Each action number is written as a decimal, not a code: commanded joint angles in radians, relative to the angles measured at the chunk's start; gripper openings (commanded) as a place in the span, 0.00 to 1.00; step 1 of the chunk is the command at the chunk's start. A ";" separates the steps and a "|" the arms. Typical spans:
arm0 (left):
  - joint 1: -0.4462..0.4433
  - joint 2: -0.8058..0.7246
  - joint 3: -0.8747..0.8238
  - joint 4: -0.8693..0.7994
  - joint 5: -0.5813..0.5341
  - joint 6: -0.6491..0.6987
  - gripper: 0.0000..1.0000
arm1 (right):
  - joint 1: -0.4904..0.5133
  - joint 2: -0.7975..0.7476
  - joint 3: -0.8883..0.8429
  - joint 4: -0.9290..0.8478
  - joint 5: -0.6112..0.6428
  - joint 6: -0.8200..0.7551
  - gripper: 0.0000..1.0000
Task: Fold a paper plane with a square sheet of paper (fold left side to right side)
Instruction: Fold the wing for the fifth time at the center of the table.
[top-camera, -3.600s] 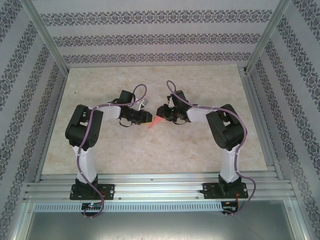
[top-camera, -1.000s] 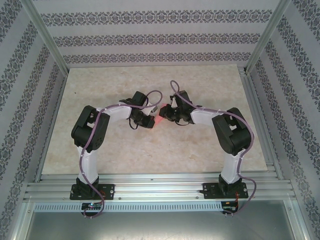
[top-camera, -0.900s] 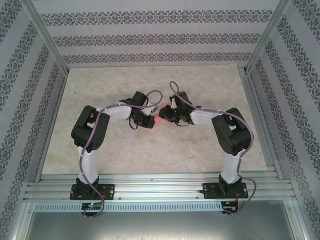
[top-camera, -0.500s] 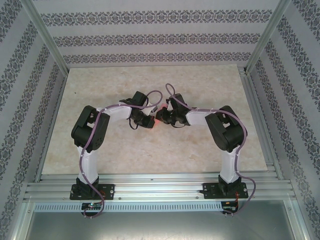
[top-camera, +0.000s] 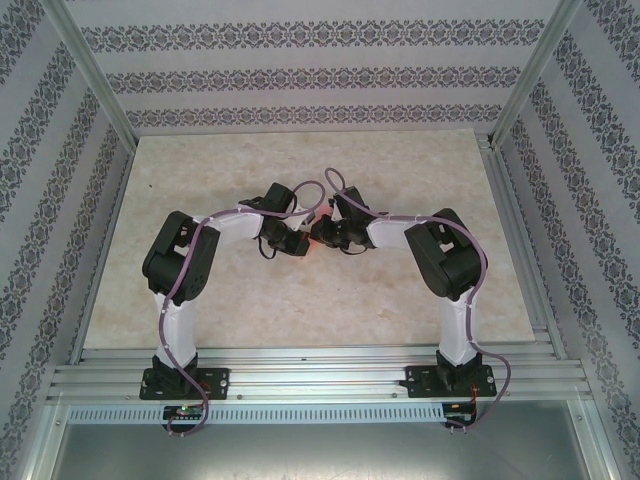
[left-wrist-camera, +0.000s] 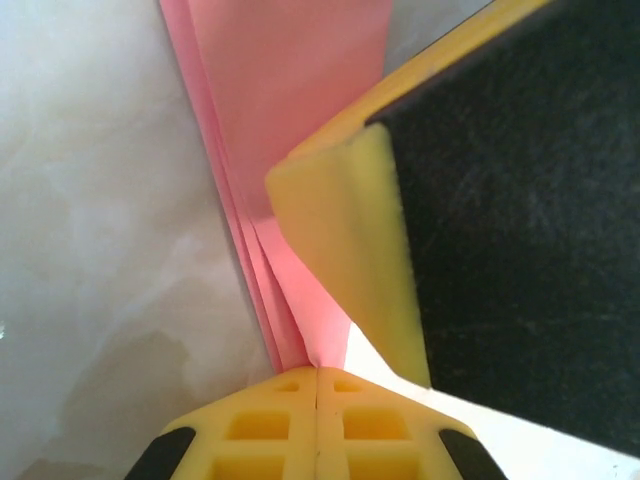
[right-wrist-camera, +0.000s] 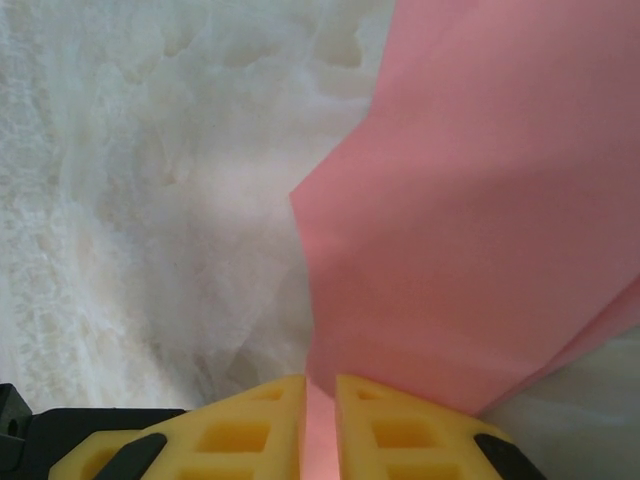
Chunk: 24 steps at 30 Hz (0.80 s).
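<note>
One paper plane (right-wrist-camera: 480, 200) pinched in one pair of closed jaws, with another pair still part open around it

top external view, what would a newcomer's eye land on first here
The left gripper and right gripper meet almost tip to tip at the middle of the pale table. Between them a spot of folded pink paper stands out. In the wrist views the left gripper's yellow fingers pinch that paper, and the right gripper's are still part open around it.

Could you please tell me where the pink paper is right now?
In the top view the pink paper is at mid-table between the two arms, pinched by the left gripper on its left with the right gripper still part open on its right.
</note>
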 joint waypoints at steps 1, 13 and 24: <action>0.006 0.067 -0.057 0.003 -0.101 -0.003 0.00 | -0.009 0.027 0.018 -0.035 0.065 -0.055 0.16; -0.005 0.087 -0.077 0.005 -0.147 -0.007 0.00 | -0.041 0.051 0.065 -0.116 0.111 -0.127 0.16; -0.019 0.101 -0.076 -0.002 -0.164 -0.007 0.00 | -0.075 0.078 0.119 -0.175 0.115 -0.168 0.16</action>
